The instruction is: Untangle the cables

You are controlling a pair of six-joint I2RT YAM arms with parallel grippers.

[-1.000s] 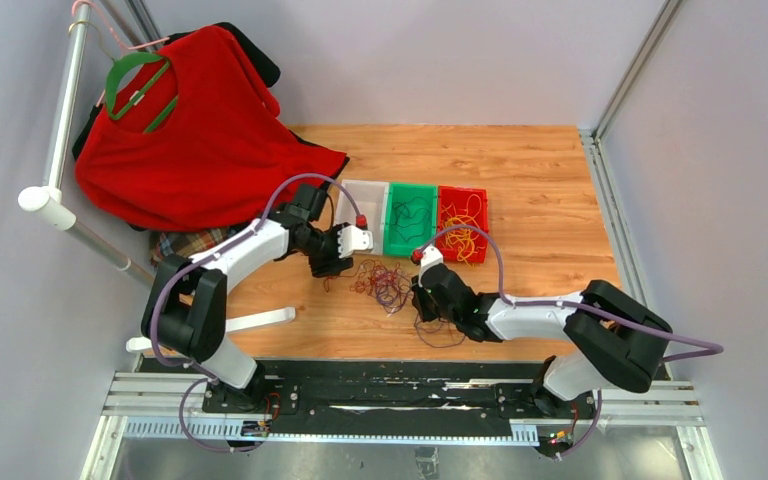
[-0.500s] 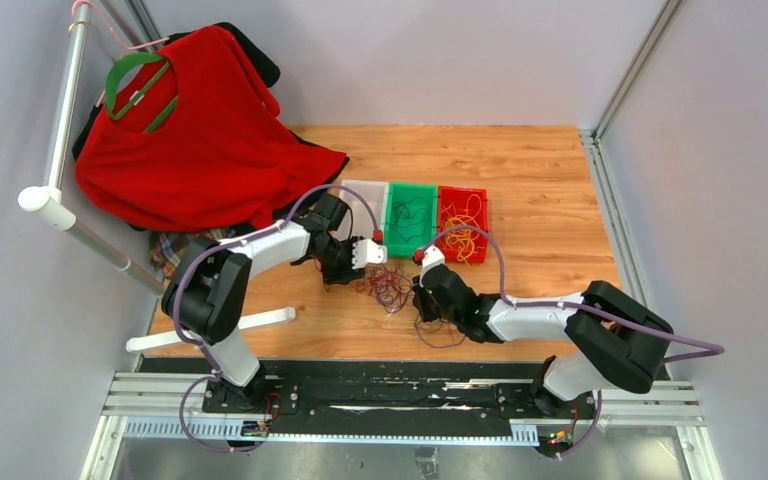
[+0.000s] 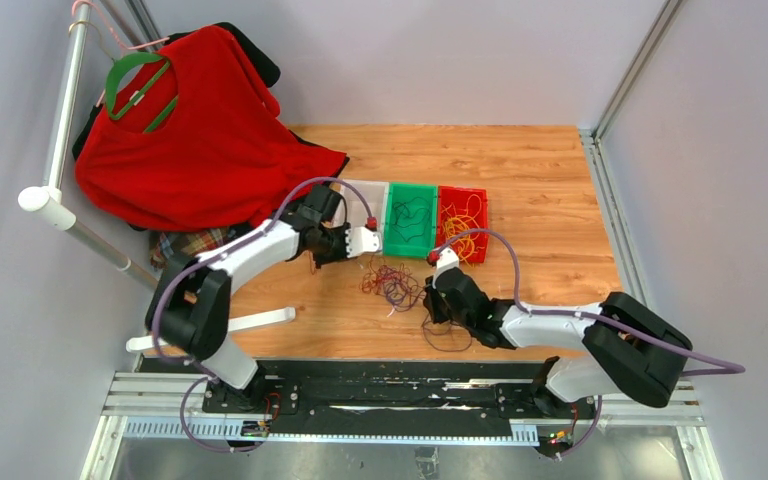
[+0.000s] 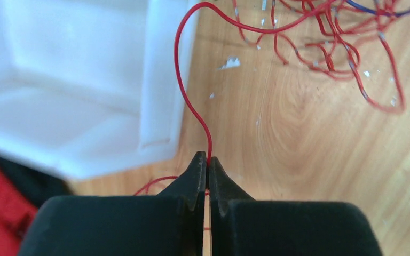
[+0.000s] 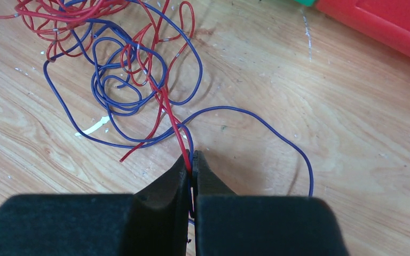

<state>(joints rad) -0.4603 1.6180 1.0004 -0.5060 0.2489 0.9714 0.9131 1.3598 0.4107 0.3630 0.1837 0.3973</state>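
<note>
— Wooden tabletop (image 3: 540,170), then; where on it lay the cables (image 3: 392,282)?
— Tangled at six o'clock of the green bin (image 3: 410,215), between the two arms.
— And the left jaws?
— Pressed together on a red wire (image 4: 177,64), the white bin (image 4: 58,80) at their ten o'clock.
— And the right jaws?
— Pinching a purple wire (image 5: 256,120) and a red strand together, the tangle at their eleven o'clock.

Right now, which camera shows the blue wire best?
The right wrist view: the blue wire loops large and sharp there, running into the shut right gripper. From above it is only tiny dark squiggles; the left wrist view catches just a scrap at its top edge.
</note>
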